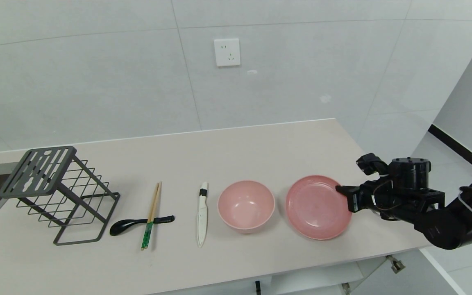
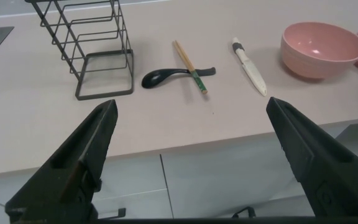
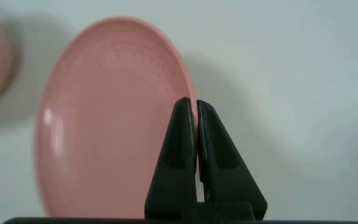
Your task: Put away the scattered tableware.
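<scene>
Right hand (image 3: 195,104) pinches pink plate (image 3: 104,124) by rim; left hand (image 2: 191,102) spread wide.

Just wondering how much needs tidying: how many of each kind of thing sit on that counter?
pink bowl: 1
pink plate: 1
white knife: 1
black spoon: 1
pair of chopsticks: 1
wire rack: 1
Total: 6

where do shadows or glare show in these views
Head view: faint soft shadows under the bowl and plate; left wrist view: small glints inside the bowl; right wrist view: bright glint on the plate, soft shadow on the table beside it.
</scene>
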Controlling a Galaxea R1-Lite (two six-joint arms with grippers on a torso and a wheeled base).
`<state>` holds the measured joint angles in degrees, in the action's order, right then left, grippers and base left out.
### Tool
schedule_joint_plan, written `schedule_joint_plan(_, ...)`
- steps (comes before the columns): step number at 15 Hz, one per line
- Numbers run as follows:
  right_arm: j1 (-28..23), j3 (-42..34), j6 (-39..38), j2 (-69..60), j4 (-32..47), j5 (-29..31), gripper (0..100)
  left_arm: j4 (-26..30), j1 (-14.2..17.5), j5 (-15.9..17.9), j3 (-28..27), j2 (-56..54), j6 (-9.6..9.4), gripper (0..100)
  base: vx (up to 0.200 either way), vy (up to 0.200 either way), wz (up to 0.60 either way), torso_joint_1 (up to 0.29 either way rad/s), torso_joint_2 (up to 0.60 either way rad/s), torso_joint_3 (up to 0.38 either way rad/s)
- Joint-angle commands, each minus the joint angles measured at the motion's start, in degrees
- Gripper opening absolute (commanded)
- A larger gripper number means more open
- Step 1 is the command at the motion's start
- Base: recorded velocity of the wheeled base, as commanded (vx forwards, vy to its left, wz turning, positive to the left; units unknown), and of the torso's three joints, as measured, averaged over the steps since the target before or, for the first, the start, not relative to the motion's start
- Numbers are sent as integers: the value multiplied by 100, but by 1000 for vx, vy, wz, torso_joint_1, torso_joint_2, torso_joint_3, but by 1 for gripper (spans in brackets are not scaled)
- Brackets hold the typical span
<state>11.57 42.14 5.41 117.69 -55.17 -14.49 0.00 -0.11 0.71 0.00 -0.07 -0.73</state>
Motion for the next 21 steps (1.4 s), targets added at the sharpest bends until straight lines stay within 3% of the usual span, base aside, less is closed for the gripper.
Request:
schedule_joint_plan(1, 3, -294, 21, -1275, -99, -36, 0, 0, 2, 0, 0, 7, -24, 100, 0, 0, 0, 0, 0, 0)
schedule_joint_plan(3, 3, -716, 39, -1714, -231, -53, 0, -114, 2, 26, 0, 7, -138, 100, 0, 0, 0, 0, 0, 0)
schedule_joint_plan(5, -14, -910, 30, -2127, -389, -62, 0, -853, 2, 35, 0, 7, -287, 100, 0, 0, 0, 0, 0, 0)
schedule_joint_plan(6, -49, -927, 21, -2321, -398, -62, 0, -993, 2, 70, 0, 7, -261, 100, 0, 0, 0, 0, 0, 0)
schedule_joint_plan(7, -85, -980, 30, -2470, -398, -62, 0, -1072, 2, 254, 0, 7, -243, 100, 0, 0, 0, 0, 0, 0)
schedule_joint_plan(9, -93, -1244, 39, -2734, -406, -62, 0, -1055, 2, 975, -229, 78, -278, 100, 0, 0, 0, 0, 0, 0)
schedule_joint_plan(13, -93, -1578, 56, -3226, -582, -71, 0, -483, -244, 1713, -1424, 1343, -287, 100, 0, 0, 0, 0, 0, 0)
schedule_joint_plan(17, -93, -1806, 144, -3525, -679, -229, 0, -483, -349, 2276, -1644, 2380, -296, 100, 0, 0, 0, 0, 0, 0)
schedule_joint_plan(18, -93, -1806, 144, -3525, -679, -229, 0, -483, -349, 2276, -1644, 2380, -296, 100, 0, 0, 0, 0, 0, 0)
schedule_joint_plan(21, -93, -2105, 215, -3542, -855, -308, 0, -712, -754, 2434, -1872, 3962, -296, 100, 0, 0, 0, 0, 0, 0)
